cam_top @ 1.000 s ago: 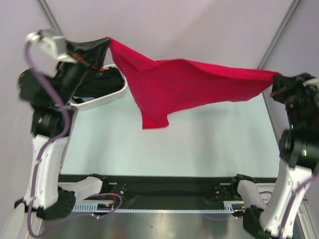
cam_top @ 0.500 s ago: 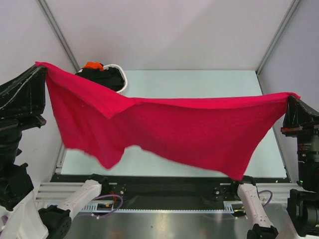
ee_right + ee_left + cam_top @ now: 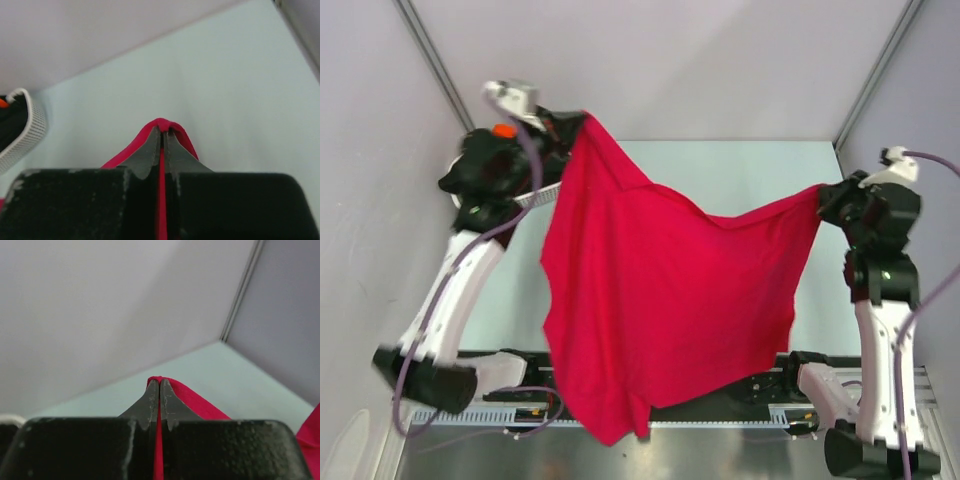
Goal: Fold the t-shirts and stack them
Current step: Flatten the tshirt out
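Red shirt [image 3: 660,300] is up in the air over the table [image 3: 750,165], strung between the two arms. Left gripper [image 3: 582,122] sits at 11 o'clock, jaws clamped tight on a corner of the shirt; its wrist view shows red cloth squeezed between the closed tips. Right gripper [image 3: 823,195] is at 3 o'clock, jaws also pinched together on another edge, with a red fold poking out past the tips. The left grip is higher, so the top edge sags between them. The rest of the shirt drapes down through the centre and past the near edge at 6 o'clock, covering part of the dark rail [image 3: 720,385]. It is loose and creased.

The table is pale mint green, matte and flat. The walls [image 3: 670,60] are plain pale grey-lilac, with metal posts [image 3: 428,60] running up the back corners at 10 and 2 o'clock.

White mesh basket [image 3: 30,131] stands at the 10 o'clock corner, mostly hidden behind the left arm from above. Black cloth [image 3: 9,122] lies inside it, with orange cloth [image 3: 502,130] on top.
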`<state>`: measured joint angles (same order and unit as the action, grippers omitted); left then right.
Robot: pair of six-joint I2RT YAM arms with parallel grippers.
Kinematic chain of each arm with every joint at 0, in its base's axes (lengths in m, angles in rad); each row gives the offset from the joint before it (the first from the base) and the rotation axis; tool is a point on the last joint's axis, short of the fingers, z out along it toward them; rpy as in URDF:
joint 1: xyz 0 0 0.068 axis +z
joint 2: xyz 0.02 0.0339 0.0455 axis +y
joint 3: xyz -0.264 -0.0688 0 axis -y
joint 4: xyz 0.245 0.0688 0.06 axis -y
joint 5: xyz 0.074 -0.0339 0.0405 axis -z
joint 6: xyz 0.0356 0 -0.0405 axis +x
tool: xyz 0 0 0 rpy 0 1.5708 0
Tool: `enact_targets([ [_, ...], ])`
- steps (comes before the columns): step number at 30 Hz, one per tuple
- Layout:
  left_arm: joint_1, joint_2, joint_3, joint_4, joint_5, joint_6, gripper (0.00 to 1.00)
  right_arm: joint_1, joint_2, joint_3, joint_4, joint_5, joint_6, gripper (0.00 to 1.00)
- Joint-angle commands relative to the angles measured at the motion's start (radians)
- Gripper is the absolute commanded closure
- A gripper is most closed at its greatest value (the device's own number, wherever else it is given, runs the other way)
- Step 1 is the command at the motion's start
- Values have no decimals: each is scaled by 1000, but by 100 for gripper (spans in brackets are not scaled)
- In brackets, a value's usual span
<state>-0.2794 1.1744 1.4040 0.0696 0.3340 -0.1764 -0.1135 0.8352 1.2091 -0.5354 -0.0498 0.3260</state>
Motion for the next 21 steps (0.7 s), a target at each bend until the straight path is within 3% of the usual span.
enact_targets([
  [1, -3, 164, -97, 134, -18, 72, 100, -18, 88, -124, 202, 2, 2, 100],
  [4, 0, 330, -114, 225, 5, 75, 100, -40, 238, -221, 369, -2, -8, 100],
  [8, 0, 650, 1, 274, 39, 40, 100, -80, 505, -177, 486, -79, -28, 100],
  [14, 0, 837, 159, 285, 60, -34, 100, -101, 833, 54, 373, -113, -97, 100],
  [21, 6, 907, 253, 245, 51, -64, 100, -120, 1011, 207, 233, -125, -90, 100],
])
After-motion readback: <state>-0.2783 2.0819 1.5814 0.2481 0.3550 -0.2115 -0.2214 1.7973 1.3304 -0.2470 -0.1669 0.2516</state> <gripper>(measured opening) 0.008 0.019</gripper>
